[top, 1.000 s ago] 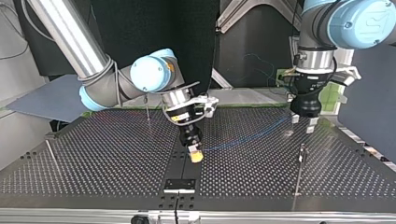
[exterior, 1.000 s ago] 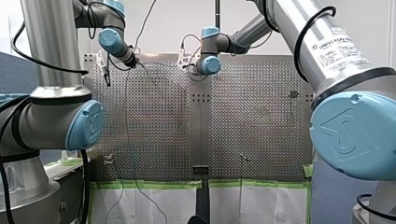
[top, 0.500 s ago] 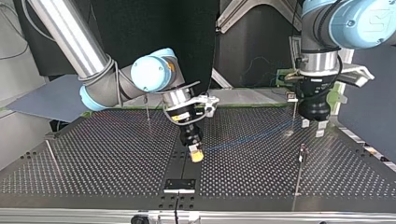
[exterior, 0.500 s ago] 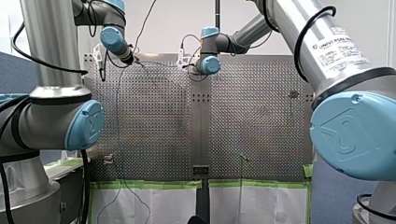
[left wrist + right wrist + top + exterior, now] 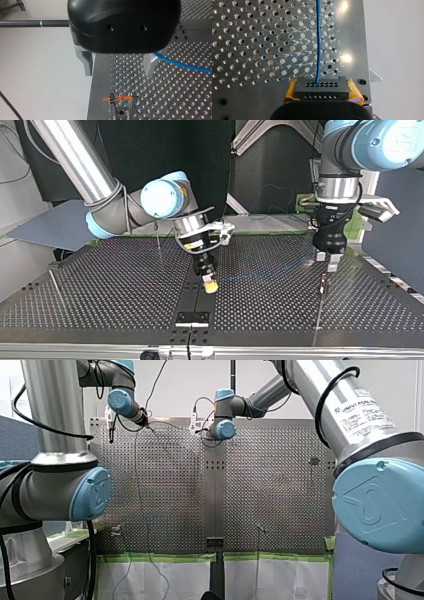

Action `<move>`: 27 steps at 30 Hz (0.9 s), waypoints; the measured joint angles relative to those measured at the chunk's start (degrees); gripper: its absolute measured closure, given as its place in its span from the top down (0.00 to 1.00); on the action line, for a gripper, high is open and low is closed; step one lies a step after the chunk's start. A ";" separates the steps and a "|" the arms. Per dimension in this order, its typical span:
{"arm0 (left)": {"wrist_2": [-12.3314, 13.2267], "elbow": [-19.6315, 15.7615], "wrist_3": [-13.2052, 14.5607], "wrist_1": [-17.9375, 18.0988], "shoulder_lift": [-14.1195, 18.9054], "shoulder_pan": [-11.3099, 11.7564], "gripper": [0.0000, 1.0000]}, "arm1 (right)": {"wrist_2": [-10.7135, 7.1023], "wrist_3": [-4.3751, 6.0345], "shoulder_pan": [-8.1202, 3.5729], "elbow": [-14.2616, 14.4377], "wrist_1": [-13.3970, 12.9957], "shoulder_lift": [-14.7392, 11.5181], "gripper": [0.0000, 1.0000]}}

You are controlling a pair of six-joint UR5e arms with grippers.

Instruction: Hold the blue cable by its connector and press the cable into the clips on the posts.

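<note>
In the top view, nearest the camera, a thin post (image 5: 318, 312) stood at about 4 o'clock on the tabletop (image 5: 100, 295). The left wrist view showed the clip (image 5: 121, 98) at its top, marked by an orange band. Just behind and above it hung my left gripper (image 5: 326, 260), its metal fingers (image 5: 87, 63) spread wide and empty, with the clip ahead of the gap between them. At the centre, low over the tabletop, my right gripper (image 5: 210, 284) had its yellow pads (image 5: 290, 91) clamped on the black connector (image 5: 322, 90). From there the blue cable (image 5: 265, 269) ran slack toward 3 o'clock, passing just beside one left finger and sitting in no clip that I could see.

The step in hand looked like the first seating. The next move would call for laying the cable across the clip's mouth and pressing straight down, with my right arm giving light tension.

The thin post stood near the tabletop's 6 o'clock edge, so there was little margin outward. Open surface lay toward 9 o'clock. A second post (image 5: 55, 287) at 9 o'clock and a third post (image 5: 158, 235) at 11 o'clock stood well apart.
</note>
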 joint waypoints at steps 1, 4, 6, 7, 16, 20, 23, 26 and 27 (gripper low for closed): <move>0.03 0.00 0.11 -0.03 -0.02 -0.05 1.00 | 0.00 -0.01 0.00 0.00 0.00 0.00 0.00; 0.06 0.00 0.23 -0.26 -0.10 -0.22 1.00 | 0.02 -0.02 -0.01 -0.02 0.01 0.00 0.00; 0.07 0.00 0.22 -0.39 -0.13 -0.29 1.00 | 0.05 -0.01 -0.02 -0.01 0.01 0.00 0.00; 0.08 -0.01 0.20 -0.43 -0.13 -0.31 1.00 | 0.06 -0.02 -0.03 -0.01 0.00 0.00 0.00; -0.35 -0.04 -0.02 -1.17 -0.20 -0.80 1.00 | 0.02 -0.12 -0.10 0.00 0.12 0.00 0.00; -0.90 -0.06 -0.07 -1.25 -0.21 -0.97 1.00 | 0.06 -0.17 -0.11 -0.02 0.17 0.00 0.00; -1.65 -0.06 -0.47 -1.46 -0.22 -1.16 1.00 | 0.08 -0.19 -0.12 -0.02 0.19 0.00 0.00; -2.97 -0.07 -0.91 -2.24 -0.22 -1.37 1.00 | 0.08 -0.19 -0.12 -0.03 0.27 0.00 0.00; -3.55 -0.08 -0.99 -2.70 -0.22 -1.46 1.00 | 0.07 -0.19 -0.13 -0.02 0.29 0.00 0.00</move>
